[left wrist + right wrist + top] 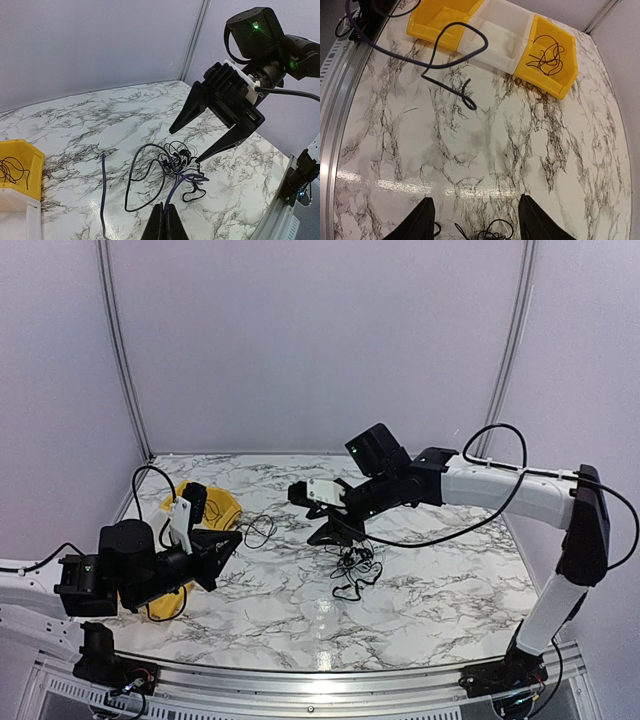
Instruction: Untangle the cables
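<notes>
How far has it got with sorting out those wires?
One cable lies coiled in the yellow bin. The left gripper is shut on a cable hanging free of the knotted clump, with the right gripper open above it. That clump is what's left.

Pale lilac walls (300, 340) are closing in my white, grey-veined tabletop (450, 580); a light's reflection (322, 612) is glinting on its glossy surface, while a metal rail (330, 680) is running along the near edge.
</notes>
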Available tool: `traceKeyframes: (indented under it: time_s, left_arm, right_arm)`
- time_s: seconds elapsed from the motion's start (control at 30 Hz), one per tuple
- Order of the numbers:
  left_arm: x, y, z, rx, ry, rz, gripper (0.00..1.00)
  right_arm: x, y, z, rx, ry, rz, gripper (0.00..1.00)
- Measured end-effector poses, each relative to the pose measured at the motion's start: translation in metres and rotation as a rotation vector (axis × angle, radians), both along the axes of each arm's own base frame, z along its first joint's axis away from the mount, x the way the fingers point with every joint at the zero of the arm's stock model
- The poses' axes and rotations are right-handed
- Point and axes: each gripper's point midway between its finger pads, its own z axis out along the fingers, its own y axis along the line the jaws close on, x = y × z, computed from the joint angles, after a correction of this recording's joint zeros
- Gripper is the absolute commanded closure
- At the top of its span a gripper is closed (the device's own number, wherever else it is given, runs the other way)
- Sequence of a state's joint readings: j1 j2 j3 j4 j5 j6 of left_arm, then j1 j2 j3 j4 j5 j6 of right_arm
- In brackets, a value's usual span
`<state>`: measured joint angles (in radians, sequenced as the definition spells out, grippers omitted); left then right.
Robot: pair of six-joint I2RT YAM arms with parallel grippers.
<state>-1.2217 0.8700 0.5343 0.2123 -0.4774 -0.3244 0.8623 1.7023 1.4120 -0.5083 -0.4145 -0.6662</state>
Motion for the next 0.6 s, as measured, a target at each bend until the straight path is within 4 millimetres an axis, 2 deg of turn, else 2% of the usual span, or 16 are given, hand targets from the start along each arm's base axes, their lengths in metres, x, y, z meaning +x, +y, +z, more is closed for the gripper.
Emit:
traceKeyframes:
  time_s: [0.2,0.4,0.6]
  left_arm:
    - [-0.003,-0.004,0.008,-0.056,0.014,-0.023,1.00]
    - [-0.004,-0.005,0.016,-0.099,0.011,-0.035,1.00]
    - [-0.004,-0.007,0.020,-0.124,0.015,-0.043,1.00]
  right_arm:
    - [-0.007,0.022,0.012,0.063,0.025,0.073,0.42]
    - [-0.025,0.040,0.025,0.126,0.045,0.161,0.45]
    - [-0.045,0.054,0.016,0.126,0.081,0.222,0.59]
